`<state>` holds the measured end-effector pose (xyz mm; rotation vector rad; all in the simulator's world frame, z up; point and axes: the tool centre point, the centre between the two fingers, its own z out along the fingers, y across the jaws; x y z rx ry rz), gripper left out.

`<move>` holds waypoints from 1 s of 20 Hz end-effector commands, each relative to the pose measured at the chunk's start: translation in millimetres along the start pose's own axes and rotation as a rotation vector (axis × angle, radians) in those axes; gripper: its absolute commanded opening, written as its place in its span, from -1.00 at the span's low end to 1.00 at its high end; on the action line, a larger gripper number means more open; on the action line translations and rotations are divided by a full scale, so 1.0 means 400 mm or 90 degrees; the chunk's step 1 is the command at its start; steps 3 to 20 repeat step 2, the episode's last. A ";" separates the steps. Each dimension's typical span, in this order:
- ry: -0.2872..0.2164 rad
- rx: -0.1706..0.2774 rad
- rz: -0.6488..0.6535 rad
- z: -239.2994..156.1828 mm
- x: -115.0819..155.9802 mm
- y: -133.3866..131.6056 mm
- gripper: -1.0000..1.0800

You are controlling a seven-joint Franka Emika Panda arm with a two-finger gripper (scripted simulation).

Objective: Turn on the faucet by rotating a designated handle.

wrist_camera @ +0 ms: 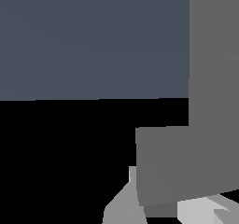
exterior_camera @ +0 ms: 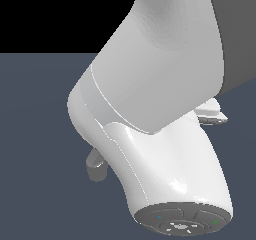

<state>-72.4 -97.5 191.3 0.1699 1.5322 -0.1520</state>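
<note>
Behind one arm (exterior_camera: 155,109), one faucet (wrist_camera: 205,125).

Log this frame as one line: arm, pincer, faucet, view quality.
arm: fills exterior view | pincer: state unreadable | faucet: grey body close up in wrist view | handle: not identifiable | contact: cannot tell

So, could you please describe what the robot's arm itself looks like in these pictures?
The arm is glossy white with smooth, rounded shells and a paler band at one joint. Its nearest end carries a flat dark grey cap with small light and coloured markings. No cables show, and the jaws cannot be made out clearly in either view.
</note>
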 end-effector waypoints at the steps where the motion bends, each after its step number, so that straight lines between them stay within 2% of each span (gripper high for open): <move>1: 0.020 -0.001 0.000 0.005 0.052 -0.001 -1.00; 20: 0.020 -0.001 0.000 0.005 0.052 -0.001 -1.00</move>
